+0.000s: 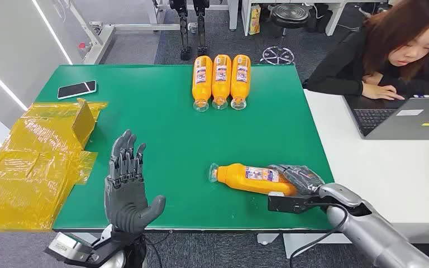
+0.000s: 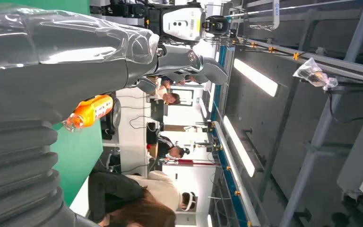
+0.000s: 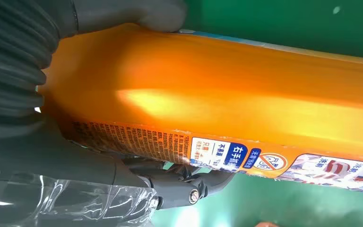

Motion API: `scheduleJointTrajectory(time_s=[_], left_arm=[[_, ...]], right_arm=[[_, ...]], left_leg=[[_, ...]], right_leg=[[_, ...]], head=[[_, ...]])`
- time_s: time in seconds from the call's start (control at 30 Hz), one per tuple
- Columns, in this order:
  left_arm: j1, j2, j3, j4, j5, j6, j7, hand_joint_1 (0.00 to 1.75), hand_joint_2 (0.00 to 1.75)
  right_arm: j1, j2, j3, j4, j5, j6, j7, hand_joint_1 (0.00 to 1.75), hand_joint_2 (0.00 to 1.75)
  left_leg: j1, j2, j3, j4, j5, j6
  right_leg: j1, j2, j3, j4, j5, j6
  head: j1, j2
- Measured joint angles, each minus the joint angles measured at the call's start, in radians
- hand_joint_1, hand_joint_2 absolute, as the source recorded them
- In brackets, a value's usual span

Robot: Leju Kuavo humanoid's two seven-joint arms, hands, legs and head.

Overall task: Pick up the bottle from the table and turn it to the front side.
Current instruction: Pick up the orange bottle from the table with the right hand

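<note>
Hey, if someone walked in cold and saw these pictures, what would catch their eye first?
Probably the orange bottle lying on the green table, its base gripped by the robot's right hand near the front edge. Next, the raised, open left hand, and three matching bottles lined up at the far edge.

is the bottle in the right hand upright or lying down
Lying down: the orange bottle rests lengthwise on the green table, the right robot hand wrapped around its base.

On the table (image 1: pixel 156 106), three bottles (image 1: pixel 221 80) lie side by side behind a single bottle (image 1: pixel 251 177).
</note>
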Motion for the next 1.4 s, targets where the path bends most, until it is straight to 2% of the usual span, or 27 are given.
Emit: scheduleJointTrajectory(time_s=[0.3,0.43,0.63,0.73,0.87,1.03,1.27,1.4], left_arm=[[0.008,0.000,0.008,0.000,-0.011,0.008,0.000,0.00,1.75],[0.005,0.000,0.012,0.002,-0.013,0.022,0.000,0.00,1.75],[-0.002,0.000,0.026,0.019,-0.016,0.055,0.000,0.00,1.75],[-0.004,0.001,0.035,0.037,-0.004,0.060,0.000,0.00,1.75],[-0.013,0.000,0.049,0.065,0.013,0.045,0.000,0.00,1.75],[-0.020,-0.003,0.052,0.084,0.044,-0.009,0.000,0.00,1.75],[-0.014,-0.019,0.052,0.086,0.172,-0.232,0.000,0.00,1.75],[0.002,-0.028,0.052,0.072,0.207,-0.296,0.010,0.00,1.75]], right_arm=[[0.078,-0.016,-0.079,-0.197,0.074,-0.161,0.028,1.75,1.75],[0.187,-0.019,-0.171,-0.383,0.147,-0.242,0.049,1.75,1.75],[0.354,-0.052,-0.317,-0.629,0.204,-0.334,0.008,1.75,1.75],[0.427,-0.059,-0.376,-0.725,0.226,-0.357,-0.010,1.75,1.75],[0.478,-0.049,-0.401,-0.797,0.274,-0.364,-0.014,1.75,1.75],[0.518,-0.014,-0.402,-0.835,0.318,-0.386,-0.015,1.75,1.75],[0.584,0.028,-0.401,-0.863,0.356,-0.431,-0.042,1.75,1.75],[0.630,0.055,-0.396,-0.874,0.393,-0.449,-0.056,1.75,1.75]], left_leg=[[0.000,-0.001,-0.011,0.000,0.001,0.001],[0.000,-0.006,-0.014,0.000,0.001,0.001],[0.000,-0.007,-0.018,0.000,0.001,0.001],[0.000,-0.006,-0.018,0.000,0.000,0.001],[0.000,-0.005,-0.018,0.000,0.000,0.001],[0.000,-0.005,-0.018,0.000,0.000,0.001],[0.000,-0.005,-0.019,0.000,0.000,0.001],[0.000,-0.005,-0.019,-0.001,0.000,0.001]], right_leg=[[0.000,-0.001,-0.010,0.001,0.001,0.001],[0.000,-0.005,-0.012,0.001,0.000,0.001],[-0.001,-0.006,-0.016,0.001,-0.001,0.001],[-0.001,-0.005,-0.017,0.001,-0.001,0.001],[-0.001,-0.004,-0.017,0.001,-0.001,0.001],[-0.001,-0.004,-0.017,0.001,-0.001,0.001],[-0.001,-0.005,-0.017,0.001,-0.001,0.001],[-0.001,-0.004,-0.018,0.001,-0.002,0.001]], head=[[0.000,0.000],[0.000,0.000],[0.000,0.000],[0.000,0.000],[0.000,0.000],[0.000,0.000],[0.000,0.000],[0.000,0.000]])
